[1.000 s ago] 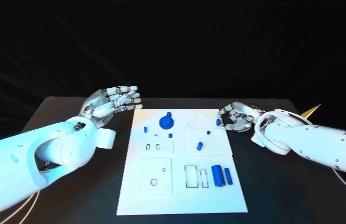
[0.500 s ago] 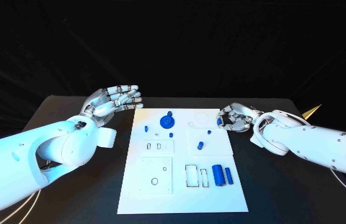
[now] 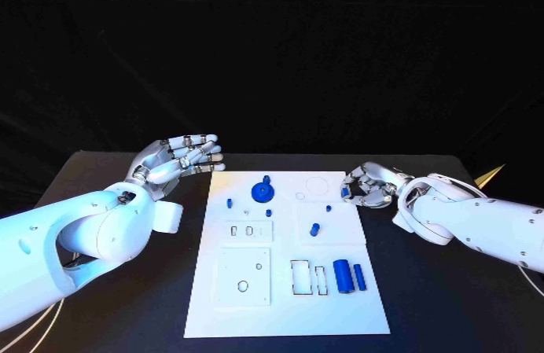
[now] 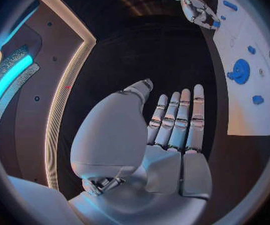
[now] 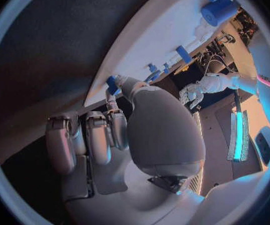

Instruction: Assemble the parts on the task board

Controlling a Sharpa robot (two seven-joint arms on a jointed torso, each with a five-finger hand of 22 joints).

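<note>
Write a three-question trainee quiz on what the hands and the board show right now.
1. True or false: the left hand holds a part.
2. What do the right hand's fingers pinch? A) a small blue part; B) a grey screw; C) nothing.
3. Fill in: the two blue cylinders lie side by side on the task board, towards the robot's ___ arm.

Key: 1 false; 2 A; 3 right.
</note>
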